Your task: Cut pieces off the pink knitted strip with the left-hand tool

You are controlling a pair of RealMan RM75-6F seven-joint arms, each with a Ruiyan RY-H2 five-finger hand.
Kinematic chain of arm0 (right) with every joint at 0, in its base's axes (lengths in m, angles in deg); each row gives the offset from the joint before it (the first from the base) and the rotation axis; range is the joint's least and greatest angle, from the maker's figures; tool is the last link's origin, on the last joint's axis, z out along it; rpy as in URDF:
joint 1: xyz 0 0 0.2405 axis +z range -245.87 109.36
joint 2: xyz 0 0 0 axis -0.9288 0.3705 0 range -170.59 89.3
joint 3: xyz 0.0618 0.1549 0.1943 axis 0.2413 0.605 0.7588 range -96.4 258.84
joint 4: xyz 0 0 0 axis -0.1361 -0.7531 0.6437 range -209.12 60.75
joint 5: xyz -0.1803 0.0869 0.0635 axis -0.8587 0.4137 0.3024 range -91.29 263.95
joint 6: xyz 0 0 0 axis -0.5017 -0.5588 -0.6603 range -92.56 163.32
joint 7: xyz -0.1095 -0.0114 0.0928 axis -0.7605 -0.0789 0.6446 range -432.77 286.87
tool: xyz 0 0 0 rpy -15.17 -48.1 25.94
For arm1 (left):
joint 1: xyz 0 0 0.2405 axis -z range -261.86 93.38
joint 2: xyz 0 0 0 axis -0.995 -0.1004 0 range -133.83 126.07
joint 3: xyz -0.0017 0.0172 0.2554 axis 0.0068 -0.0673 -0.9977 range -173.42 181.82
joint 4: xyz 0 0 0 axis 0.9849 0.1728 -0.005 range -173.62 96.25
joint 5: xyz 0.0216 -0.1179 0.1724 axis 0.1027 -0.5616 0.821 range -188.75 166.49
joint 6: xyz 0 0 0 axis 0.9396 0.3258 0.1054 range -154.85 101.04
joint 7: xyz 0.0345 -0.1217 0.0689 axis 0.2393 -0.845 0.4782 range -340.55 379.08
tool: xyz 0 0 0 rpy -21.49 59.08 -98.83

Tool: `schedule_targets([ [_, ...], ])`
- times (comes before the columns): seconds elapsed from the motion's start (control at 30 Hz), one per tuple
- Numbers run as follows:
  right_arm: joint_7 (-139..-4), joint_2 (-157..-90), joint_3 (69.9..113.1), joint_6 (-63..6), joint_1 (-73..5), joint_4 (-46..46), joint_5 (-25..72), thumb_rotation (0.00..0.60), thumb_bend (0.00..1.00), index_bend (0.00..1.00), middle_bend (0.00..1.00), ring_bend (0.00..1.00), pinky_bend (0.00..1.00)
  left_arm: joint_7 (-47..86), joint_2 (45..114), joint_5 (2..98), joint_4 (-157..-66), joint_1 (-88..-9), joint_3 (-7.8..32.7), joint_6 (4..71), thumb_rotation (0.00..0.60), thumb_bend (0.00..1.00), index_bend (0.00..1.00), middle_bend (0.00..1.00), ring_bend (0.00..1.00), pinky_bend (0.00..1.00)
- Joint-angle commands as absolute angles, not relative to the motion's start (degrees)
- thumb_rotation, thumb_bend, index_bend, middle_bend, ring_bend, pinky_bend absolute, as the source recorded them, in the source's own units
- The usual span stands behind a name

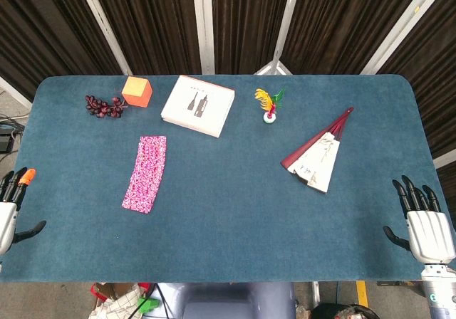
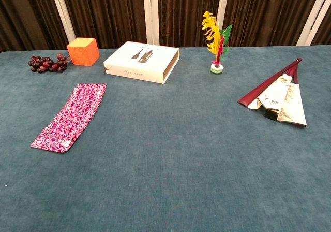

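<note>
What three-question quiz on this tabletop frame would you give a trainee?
1. True or false: the pink knitted strip already lies in separate cut pieces.
2. Multiple choice: what sits beside the orange cube, on its outer side? A) the feather shuttlecock B) the bunch of dark grapes C) the folding fan
3. Short answer: which hand shows something orange among its fingers?

Key
1. False; it lies whole on the blue table.
2. B.
3. The left hand, at the table's edge; what the orange thing is cannot be told. The right hand holds nothing, fingers apart.
</note>
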State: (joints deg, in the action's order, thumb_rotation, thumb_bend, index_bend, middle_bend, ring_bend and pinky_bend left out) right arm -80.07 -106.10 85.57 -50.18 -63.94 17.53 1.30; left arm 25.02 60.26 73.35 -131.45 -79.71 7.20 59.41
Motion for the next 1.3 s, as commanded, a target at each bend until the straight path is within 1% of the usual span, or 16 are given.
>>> schedule_targets([
  [0.03, -80.0, -106.1, 85.6, -50.2, -63.9, 17.5, 1.3, 0.6, 0.24, 0.06, 0.04, 0.17, 0.09, 25.0, 60.3, 73.5, -131.4, -79.7, 7.2, 59.4, 0.6, 0.26, 0.08, 0.04, 0.0, 0.15],
  [0.4, -80.1, -106.0, 85.6, -50.1, -63.9, 17.7, 1.3, 0.6, 0.24, 0.06, 0.04, 0.18, 0.09, 25.1, 60.3, 74.4, -131.4, -79.5, 6.6, 59.0, 0.6, 0.26, 0.08, 0.04, 0.01, 0.15],
  [0.6, -80.2, -106.1, 85.6, -49.9, -63.9, 17.7, 1.5, 0.6, 0.24, 0.06, 0.04, 0.18, 0.09, 24.7, 60.2, 75.4, -131.4, -79.2, 6.2, 58.6, 0.6, 0.26, 0.08, 0.08, 0.03, 0.16],
  [0.93, -80.3, -106.2, 85.6, -49.8, -63.8, 17.6, 1.5, 0.6, 0.24, 0.06, 0.04, 0.18, 0.09, 24.1, 60.5, 76.2, -131.0, -79.1, 6.1, 58.9, 0.6, 0.26, 0.08, 0.09, 0.03, 0.16],
  [1.0, -80.3, -106.2, 85.6, -49.9, -63.9, 17.6, 1.5, 0.6, 0.24, 0.06, 0.04, 0.18, 0.09, 24.0, 60.5, 76.2, -131.0, -79.1, 6.1, 58.9, 0.6, 0.26, 0.08, 0.1, 0.04, 0.17],
  [1.03, -80.3, -106.2, 85.6, -49.9, -63.9, 17.6, 1.5, 0.6, 0.24, 0.06, 0.04, 0.18, 0.09, 24.0, 60.5, 76.3, -130.9, -79.0, 6.0, 58.8, 0.6, 0.28, 0.08, 0.15, 0.07, 0.19],
  [1.1, -80.2, -106.2, 85.6, -49.8, -63.9, 17.6, 1.6, 0.6, 0.24, 0.06, 0.04, 0.18, 0.09, 23.7, 60.5, 76.5, -130.9, -78.8, 6.0, 58.6, 0.6, 0.38, 0.08, 0.34, 0.23, 0.32],
  [1.13, -80.1, -106.2, 85.6, -49.8, -63.9, 17.6, 1.7, 0.6, 0.24, 0.06, 0.04, 0.18, 0.09, 23.4, 60.6, 77.0, -130.6, -78.5, 6.1, 58.4, 0.6, 0.47, 0.08, 0.52, 0.4, 0.46],
  [1.17, -80.1, -106.2, 85.6, -49.7, -63.9, 17.6, 1.7, 0.6, 0.24, 0.06, 0.04, 0.18, 0.09, 23.3, 60.8, 77.2, -130.3, -78.2, 6.1, 58.3, 0.6, 0.53, 0.08, 0.63, 0.5, 0.55],
  [1.23, -80.0, -106.2, 85.7, -49.6, -63.8, 17.5, 2.0, 0.6, 0.24, 0.06, 0.04, 0.18, 0.09, 23.5, 61.7, 77.8, -129.1, -77.2, 6.2, 57.1, 0.6, 0.61, 0.09, 0.78, 0.64, 0.66],
  [1.3, -79.9, -106.2, 85.7, -49.5, -63.8, 17.5, 2.0, 0.6, 0.24, 0.06, 0.04, 0.18, 0.09, 24.1, 62.3, 77.7, -128.7, -75.5, 5.8, 53.7, 0.6, 0.7, 0.09, 0.84, 0.69, 0.7],
])
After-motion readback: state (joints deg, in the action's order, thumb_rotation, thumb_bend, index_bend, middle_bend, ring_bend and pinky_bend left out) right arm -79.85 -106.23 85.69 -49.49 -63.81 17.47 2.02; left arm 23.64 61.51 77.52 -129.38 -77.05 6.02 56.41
